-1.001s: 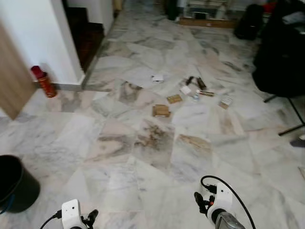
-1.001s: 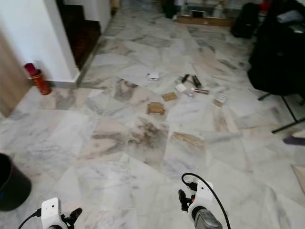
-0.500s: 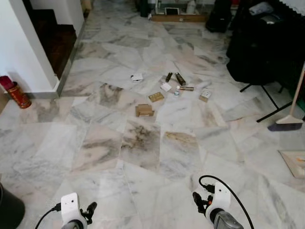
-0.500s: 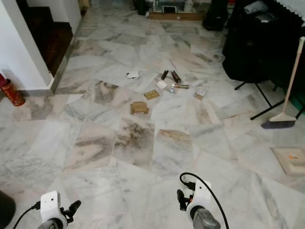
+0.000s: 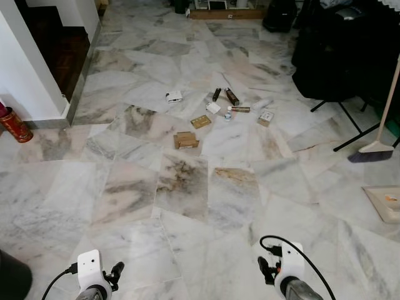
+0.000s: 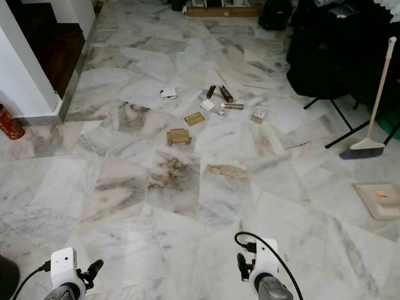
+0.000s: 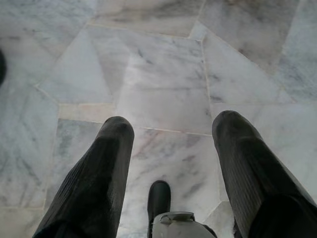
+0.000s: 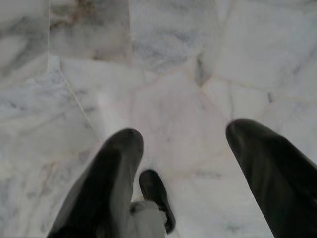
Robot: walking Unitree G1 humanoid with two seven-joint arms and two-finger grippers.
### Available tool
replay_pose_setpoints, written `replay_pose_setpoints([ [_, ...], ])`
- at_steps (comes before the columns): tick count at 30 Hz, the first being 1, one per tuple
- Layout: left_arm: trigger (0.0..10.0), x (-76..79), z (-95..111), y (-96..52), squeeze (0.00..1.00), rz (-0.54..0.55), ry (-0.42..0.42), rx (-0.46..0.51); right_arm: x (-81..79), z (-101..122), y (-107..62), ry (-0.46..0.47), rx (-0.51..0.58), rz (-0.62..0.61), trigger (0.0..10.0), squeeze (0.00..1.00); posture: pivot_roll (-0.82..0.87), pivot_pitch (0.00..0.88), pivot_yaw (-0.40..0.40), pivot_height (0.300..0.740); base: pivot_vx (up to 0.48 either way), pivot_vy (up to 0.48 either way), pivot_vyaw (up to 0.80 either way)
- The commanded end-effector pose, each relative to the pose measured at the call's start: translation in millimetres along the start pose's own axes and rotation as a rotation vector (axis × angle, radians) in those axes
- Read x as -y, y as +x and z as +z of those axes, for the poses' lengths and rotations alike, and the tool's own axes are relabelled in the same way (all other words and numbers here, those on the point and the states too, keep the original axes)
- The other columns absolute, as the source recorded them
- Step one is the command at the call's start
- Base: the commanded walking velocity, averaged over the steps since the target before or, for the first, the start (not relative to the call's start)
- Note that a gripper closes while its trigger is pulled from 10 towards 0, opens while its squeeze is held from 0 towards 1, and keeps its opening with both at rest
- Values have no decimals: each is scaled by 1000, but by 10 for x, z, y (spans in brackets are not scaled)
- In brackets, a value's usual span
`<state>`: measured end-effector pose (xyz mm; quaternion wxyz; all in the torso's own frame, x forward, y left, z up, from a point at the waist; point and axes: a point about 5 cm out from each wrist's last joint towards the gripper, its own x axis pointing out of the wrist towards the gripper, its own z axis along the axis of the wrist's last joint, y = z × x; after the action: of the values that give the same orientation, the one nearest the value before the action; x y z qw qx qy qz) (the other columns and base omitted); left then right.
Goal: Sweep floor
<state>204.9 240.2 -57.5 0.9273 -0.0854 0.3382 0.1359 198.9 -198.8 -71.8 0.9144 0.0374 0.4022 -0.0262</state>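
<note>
A broom [image 6: 376,97] with a pale handle leans at the far right, its bristle head [image 6: 362,149] resting on the marble floor. A beige dustpan [image 6: 377,199] lies flat just in front of it. Several pieces of litter lie scattered mid-floor: a brown cardboard piece [image 5: 186,140], a white box [image 5: 174,96], small bottles [image 5: 231,96] and a little carton [image 5: 266,116]. Both arms hang low, far from the litter. My left gripper [image 7: 173,129] is open over bare tiles. My right gripper [image 8: 185,139] is open too, with nothing between its fingers.
A white wall corner [image 5: 28,75] and a dark stairway [image 5: 59,44] stand at the left, with a red canister [image 5: 14,125] at the wall's foot. A black bin [image 5: 9,278] sits at the bottom left. Black bags [image 5: 331,56] and thin stand legs [image 5: 350,134] crowd the right.
The camera has turned to the right: the broom and dustpan have come into view, and the black bin has slid almost out at the left. Nothing on the floor has moved.
</note>
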Motion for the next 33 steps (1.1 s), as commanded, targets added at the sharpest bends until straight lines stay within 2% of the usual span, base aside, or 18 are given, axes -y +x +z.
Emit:
replay_pose_setpoints([
  [1, 10000, -51, -108, -33, 0, 16, 10, -48, 85, -179, -55, 5, -63, -25, 10000, 0, -97, 164, 2, 740, 0, 0, -663],
  [4, 10000, -76, -164, -56, 0, 16, 20, -66, 111, -324, -104, -6, -105, -17, 10000, 0, -98, 169, 4, 740, 0, 0, -648],
  [10, 10000, -138, -294, -112, 0, 26, 17, -103, 117, -474, -157, -9, -147, -12, 10000, 0, -93, 171, 0, 740, 0, 0, -604],
  [15, 10000, -135, -340, -129, 0, 24, 11, -116, 159, -527, -186, 8, -158, -13, 10000, 0, -89, 169, -3, 740, 0, 0, 0],
  [22, 10000, -50, -344, -115, 0, 4, 22, -119, 134, -437, -149, 24, -132, 6, 10000, 0, -95, 170, -5, 740, 241, 0, 0],
  [25, 10000, -94, -353, -130, 0, 5, 14, -113, 128, -316, -99, 29, -120, 1, 10000, 0, -94, 170, -8, 740, 307, 0, 0],
  [33, 10000, -100, -358, -133, 0, 12, 17, -115, 2, -208, -38, 34, -107, 6, 10000, 0, -98, 178, -8, 740, 308, 0, 0],
])
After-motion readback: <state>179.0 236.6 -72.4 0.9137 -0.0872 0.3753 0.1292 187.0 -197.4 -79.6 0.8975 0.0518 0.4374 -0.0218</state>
